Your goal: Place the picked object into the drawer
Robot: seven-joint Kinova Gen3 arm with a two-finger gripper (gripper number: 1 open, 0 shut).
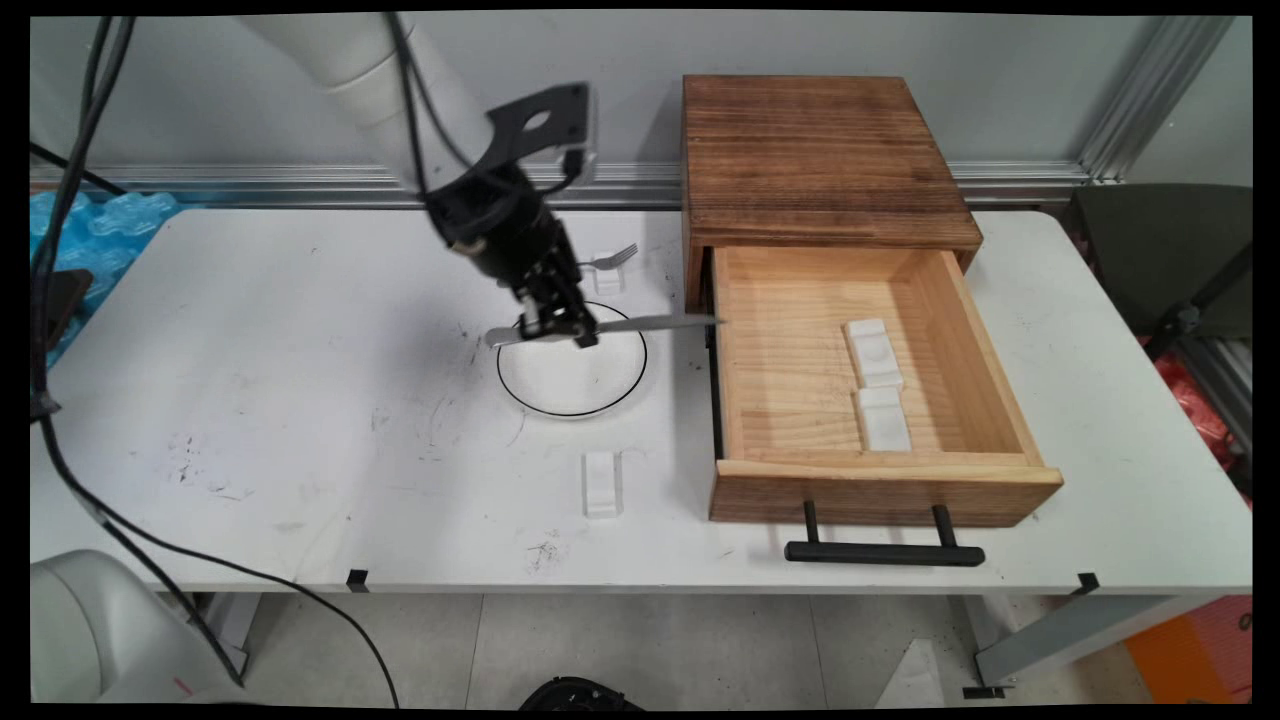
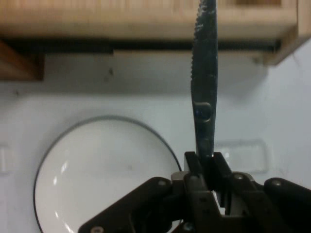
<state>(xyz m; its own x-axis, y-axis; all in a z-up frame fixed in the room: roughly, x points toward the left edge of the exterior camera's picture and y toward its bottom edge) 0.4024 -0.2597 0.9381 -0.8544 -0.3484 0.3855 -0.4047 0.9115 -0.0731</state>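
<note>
From my station I see the end effector [image 1: 558, 328] clamped on a table knife [image 1: 610, 326], held level above the far rim of a white plate [image 1: 572, 378] on the worktop [image 1: 300, 400], its blade tip reaching close to the open wooden drawer [image 1: 880, 480]. A fork [image 1: 612, 258] rests on a small white holder behind the plate, and another white holder [image 1: 602, 484] sits in front of it. Farther right, two white holders [image 1: 878, 385] lie inside the drawer.

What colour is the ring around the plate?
Black, a thin ring on the white plate; clearest in the main view.
</note>
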